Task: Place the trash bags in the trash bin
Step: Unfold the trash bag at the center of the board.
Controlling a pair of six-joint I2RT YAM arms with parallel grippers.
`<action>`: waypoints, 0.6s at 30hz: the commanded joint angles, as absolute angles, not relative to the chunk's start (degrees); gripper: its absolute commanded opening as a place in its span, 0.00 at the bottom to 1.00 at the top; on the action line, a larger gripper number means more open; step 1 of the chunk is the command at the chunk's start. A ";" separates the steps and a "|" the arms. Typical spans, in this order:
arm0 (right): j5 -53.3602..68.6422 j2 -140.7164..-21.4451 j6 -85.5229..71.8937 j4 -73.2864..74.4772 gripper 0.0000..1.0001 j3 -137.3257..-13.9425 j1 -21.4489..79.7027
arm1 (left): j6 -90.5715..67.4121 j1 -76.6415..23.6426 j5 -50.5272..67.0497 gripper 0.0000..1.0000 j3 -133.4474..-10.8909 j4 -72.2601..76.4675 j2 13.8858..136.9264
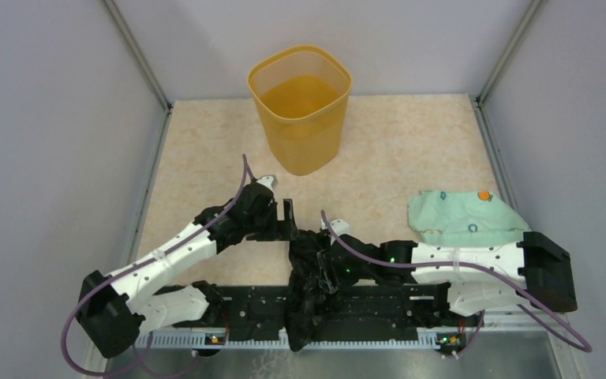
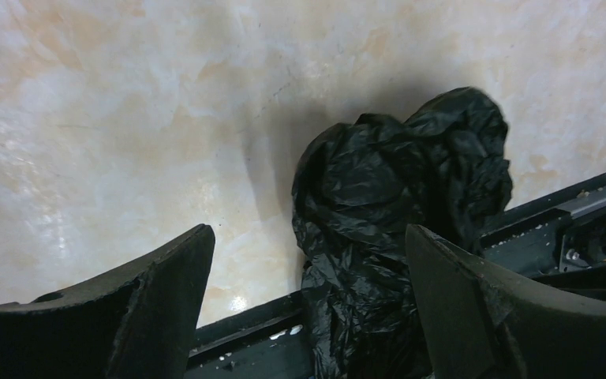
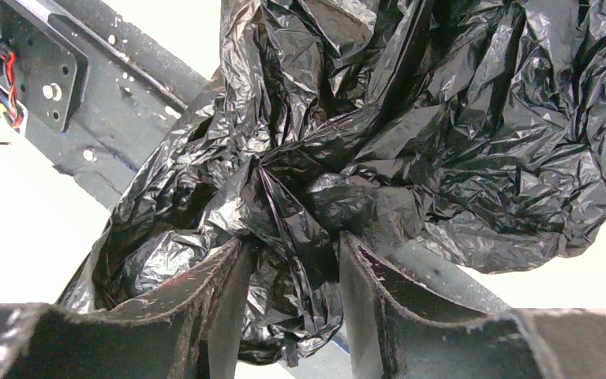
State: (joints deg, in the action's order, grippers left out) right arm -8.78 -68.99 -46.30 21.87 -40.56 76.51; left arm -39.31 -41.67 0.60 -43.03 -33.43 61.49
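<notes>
My right gripper is half-closed on a fold of the trash bag, the rest bunched just ahead of it.

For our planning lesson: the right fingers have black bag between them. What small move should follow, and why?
Probably close the right fingers further to grip the bag: a fold of the trash bag is bunched between them, the bag lies over the base rail, and the trash bin stands apart, farther back.

One black trash bag, one yellow bin, one green cloth.
</notes>
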 commanded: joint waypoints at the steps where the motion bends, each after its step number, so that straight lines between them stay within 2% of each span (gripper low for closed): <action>1: -10.89 -67.86 -48.27 17.26 0.44 -39.73 76.86 | -43.08 -41.66 7.67 0.96 -40.34 -24.82 65.23; 7: -11.71 -69.00 -49.08 16.48 0.39 -39.37 76.93 | -46.97 -41.66 13.27 0.93 -35.02 -14.05 69.77; 11: -13.41 -68.26 -49.66 17.86 0.31 -39.87 76.90 | -49.98 -41.66 15.77 0.86 -32.95 -8.95 72.04; 13: -14.08 -67.73 -49.79 18.75 0.26 -40.23 76.91 | -51.00 -41.66 16.32 0.77 -32.33 -6.77 72.80; 15: -14.85 -67.40 -49.84 19.96 0.19 -40.61 76.94 | -51.61 -41.66 16.44 0.65 -32.38 -5.53 73.59; 18: -16.69 -66.88 -49.90 23.90 0.10 -41.84 76.93 | -51.36 -41.34 14.97 0.36 -33.81 -6.20 74.10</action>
State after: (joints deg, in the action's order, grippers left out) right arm -12.97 -68.97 -49.34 20.23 -39.38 76.51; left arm -50.13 -41.67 14.79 -32.51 -11.40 73.36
